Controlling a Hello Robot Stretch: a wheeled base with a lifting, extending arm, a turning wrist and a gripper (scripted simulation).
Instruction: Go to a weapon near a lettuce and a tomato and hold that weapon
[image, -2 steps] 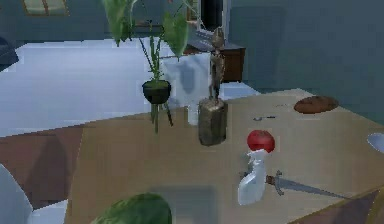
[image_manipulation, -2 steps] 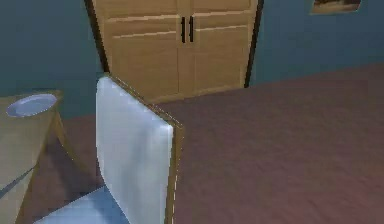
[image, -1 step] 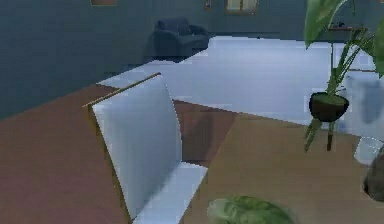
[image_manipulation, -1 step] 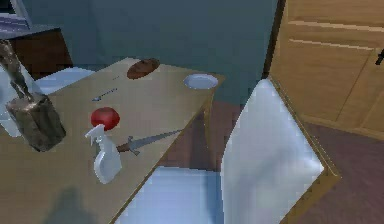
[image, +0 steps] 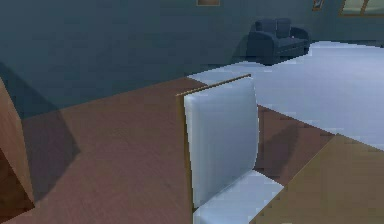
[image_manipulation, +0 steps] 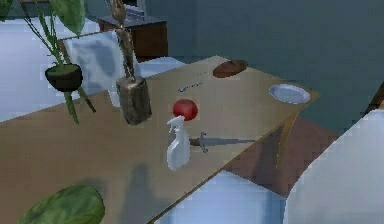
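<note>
Standing at the corner of a wooden table (image: 335, 185) in the forward view, a white chair (image: 225, 140) with a wooden frame is drawn up against the table's left edge. Well beyond the table a pale rug (image: 330, 85) covers the floor. Past it a dark blue armchair (image: 277, 42) sits against the blue wall (image: 110, 45). A brown wooden panel (image: 10, 140) rises far to the table's left.

In the arm side view the same table carries the task's things. A slim dark knife-like thing (image_manipulation: 218, 141) lies flat near the table's near edge, just beside an upright clear spray bottle (image_manipulation: 177, 145). A red round tomato (image_manipulation: 184, 108) sits near them, toward the table's middle. A green leafy thing (image_manipulation: 60, 205) shows at the table's near-left end; I cannot tell whether it is a lettuce.

Also on the table are a brown vase (image_manipulation: 134, 98) with a tall stalk, a white plate (image_manipulation: 289, 94) at the right corner, and a brown oval thing (image_manipulation: 230, 68) at the far edge. Behind the table stand a second white chair (image_manipulation: 100, 60) and a dark cabinet (image_manipulation: 150, 38); a potted plant is on the table, at its far edge. A pale chair back (image_manipulation: 340, 180) rises off the table's near right.

I cannot tell the state of the gripper.
</note>
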